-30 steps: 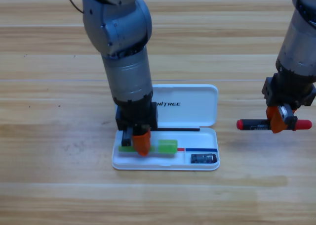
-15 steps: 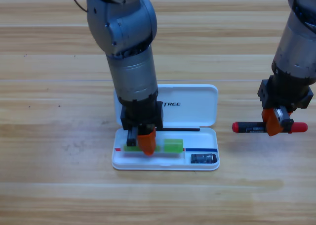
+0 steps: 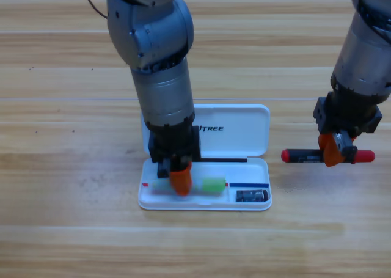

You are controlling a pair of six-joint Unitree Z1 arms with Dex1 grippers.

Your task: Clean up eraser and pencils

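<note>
The light green pencil lies lengthwise in the lower tray of the open white case. My left gripper points down onto its middle, shut on it and hiding part of it. The small dark eraser rests in the tray's right end. To the right of the case, my right gripper is shut on the black pencil with red ends. It holds that pencil level a hand's width above the table.
The case's lid lies open flat behind the tray. The left arm's grey body stands over the lid's left part. Bare wooden table surrounds the case.
The right gripper has carried the black pencil leftward, toward the case. The left gripper and the green pencil have shifted slightly right within the tray.
</note>
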